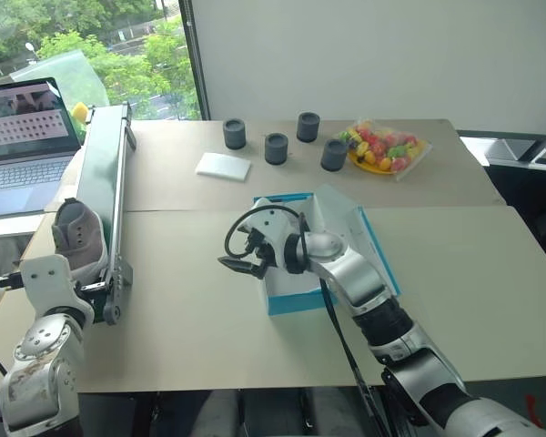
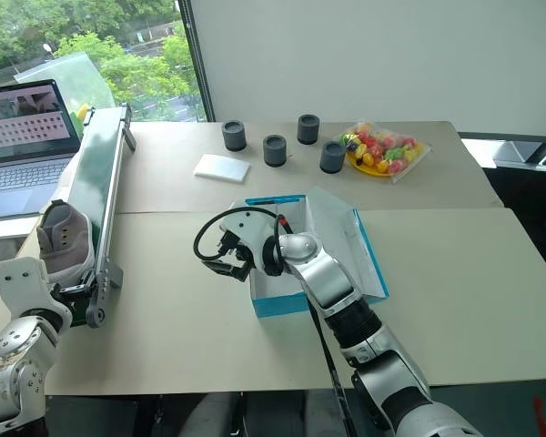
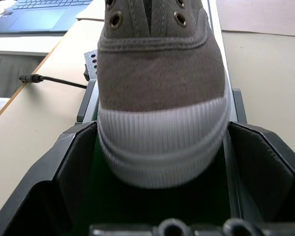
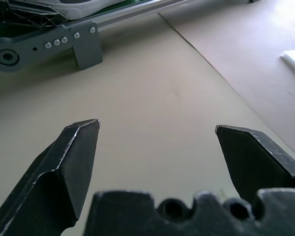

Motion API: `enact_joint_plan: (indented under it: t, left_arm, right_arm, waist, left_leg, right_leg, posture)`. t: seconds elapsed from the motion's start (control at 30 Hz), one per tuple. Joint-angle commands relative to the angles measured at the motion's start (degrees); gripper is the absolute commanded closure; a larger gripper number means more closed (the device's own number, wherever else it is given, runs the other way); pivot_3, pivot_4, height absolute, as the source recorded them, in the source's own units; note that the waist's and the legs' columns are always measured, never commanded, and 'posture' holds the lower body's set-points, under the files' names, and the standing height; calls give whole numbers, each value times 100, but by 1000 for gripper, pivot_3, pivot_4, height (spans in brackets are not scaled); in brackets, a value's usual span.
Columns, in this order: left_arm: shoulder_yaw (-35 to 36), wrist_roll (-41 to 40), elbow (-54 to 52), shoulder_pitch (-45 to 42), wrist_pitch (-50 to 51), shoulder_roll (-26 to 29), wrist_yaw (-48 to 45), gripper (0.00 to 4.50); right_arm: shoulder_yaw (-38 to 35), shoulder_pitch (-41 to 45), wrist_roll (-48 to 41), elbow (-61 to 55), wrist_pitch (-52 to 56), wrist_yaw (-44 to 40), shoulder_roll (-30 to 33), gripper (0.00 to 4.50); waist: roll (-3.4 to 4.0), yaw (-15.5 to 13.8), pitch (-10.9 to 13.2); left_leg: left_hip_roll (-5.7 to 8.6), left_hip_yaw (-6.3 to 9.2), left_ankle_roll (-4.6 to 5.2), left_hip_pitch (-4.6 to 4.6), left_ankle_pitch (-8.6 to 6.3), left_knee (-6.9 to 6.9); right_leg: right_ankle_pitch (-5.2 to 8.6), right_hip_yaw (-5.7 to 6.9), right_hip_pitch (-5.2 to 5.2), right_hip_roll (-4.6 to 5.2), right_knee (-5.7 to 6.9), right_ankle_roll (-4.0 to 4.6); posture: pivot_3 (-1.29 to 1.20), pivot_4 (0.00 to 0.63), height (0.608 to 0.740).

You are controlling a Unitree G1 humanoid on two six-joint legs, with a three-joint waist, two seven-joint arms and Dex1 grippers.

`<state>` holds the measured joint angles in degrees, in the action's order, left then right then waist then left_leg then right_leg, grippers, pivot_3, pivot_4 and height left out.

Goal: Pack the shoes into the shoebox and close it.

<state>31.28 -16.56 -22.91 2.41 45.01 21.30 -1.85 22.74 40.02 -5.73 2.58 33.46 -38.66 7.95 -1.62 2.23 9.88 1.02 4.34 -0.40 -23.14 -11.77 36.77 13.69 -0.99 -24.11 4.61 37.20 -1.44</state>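
Far left, a laptop (image 1: 23,137) sits open by the window. Beside it a long conveyor (image 1: 105,173) runs from far to near, and one grey-brown shoe (image 1: 80,238) rests at its near end, white toe cap toward the left gripper (image 3: 162,147). That gripper's black fingers (image 3: 76,167) stand spread on either side of the toe, not clamping it. In the middle of the table the right gripper (image 1: 241,264) hovers with fingers (image 4: 73,157) wide apart, empty, just left of the turquoise shoebox (image 1: 291,300), whose lid is up. Farther back lie a white pad (image 1: 224,166), four dark cups (image 1: 276,147) and a plate of toy fruit (image 1: 382,150).
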Motion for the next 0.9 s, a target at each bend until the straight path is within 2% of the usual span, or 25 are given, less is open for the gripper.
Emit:
enact_joint_plan:
  t: [0.03,0.17,0.3,0.4,0.9]
  left_arm:
    - [-12,47,74,-10,-11,-7,14,529]
    - [31,24,81,-60,16,-16,38,1541]
    - [95,0,66,-94,47,-5,47,2215]
    - [109,-7,15,-132,70,-34,91,2885]
    - [54,-1,-172,-219,26,-179,262,2885]
  right_arm:
    - [-158,39,-81,-323,62,12,-4,0]
    - [-189,56,-76,-333,86,2,-11,0]
    - [-214,105,-87,-292,79,7,-54,0]
    - [-218,111,-78,-274,63,2,-63,0]
    - [-250,170,-63,-159,-12,-11,-91,0]
  waist:
    - [0,-1,0]
    - [2,-8,-1]
    - [2,-5,-2]
    - [2,29,-2]
    - [1,15,-2]
  left_leg:
    - [0,0,0,0,0,0]
    - [0,0,0,8,0,0]
    - [0,-1,-3,26,2,0]
    - [-3,-3,-3,27,2,0]
    - [-4,-10,-5,27,3,2]
  right_leg:
    - [0,0,0,0,0,0]
    - [-1,0,4,0,5,1]
    - [-2,-2,17,-4,11,5]
    - [-4,-10,14,-9,13,6]
    - [-3,-19,3,-12,34,6]
  posture:
    - [0,150,728]
    - [0,150,728]
    - [0,150,728]
    - [0,150,728]
    - [0,150,728]
